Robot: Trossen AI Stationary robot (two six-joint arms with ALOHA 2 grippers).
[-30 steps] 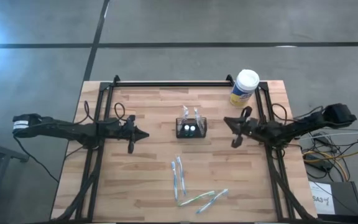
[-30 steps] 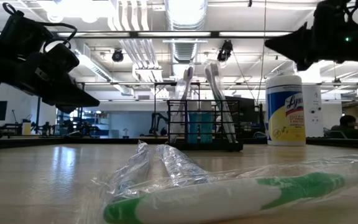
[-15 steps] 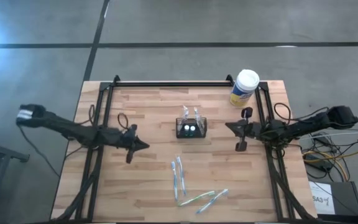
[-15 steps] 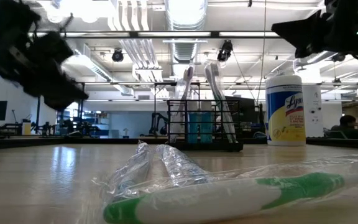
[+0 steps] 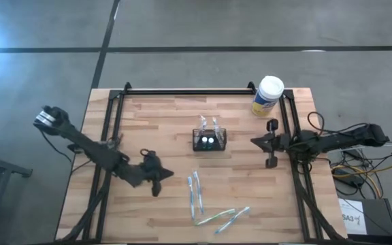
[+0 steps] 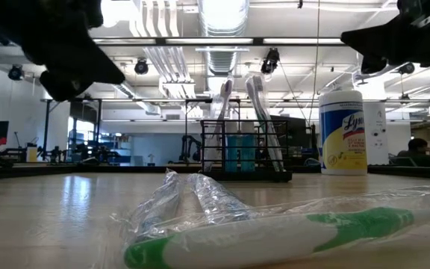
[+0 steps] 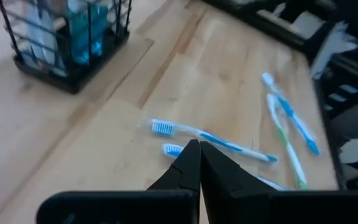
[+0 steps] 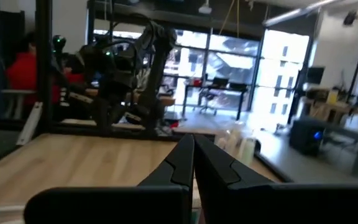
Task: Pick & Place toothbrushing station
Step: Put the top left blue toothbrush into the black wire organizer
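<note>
The toothbrushing station (image 5: 209,139) is a small black mesh holder standing on its base at the table's middle, with two toothbrushes upright in it. It also shows in the low view (image 6: 241,149) and the left wrist view (image 7: 67,43). My left gripper (image 5: 170,175) is shut and empty, above the table to the near left of the holder and beside loose toothbrushes (image 5: 194,190); its shut fingers show in its wrist view (image 7: 199,149). My right gripper (image 5: 253,141) is shut and empty, to the right of the holder, pointing toward it; it also shows in its wrist view (image 8: 192,142).
A white-capped, yellow-labelled canister (image 5: 267,95) stands at the far right corner. Several wrapped toothbrushes (image 5: 223,216) lie flat near the table's front edge; one lies close to the low camera (image 6: 275,232). Black frame rails (image 5: 182,90) run along the table's far and side edges.
My left gripper has gone toward the table's near edge and somewhat to the right, toward the loose toothbrushes, staying shut. My right gripper has shifted a little toward the near edge. The holder and the toothbrushes have kept still.
</note>
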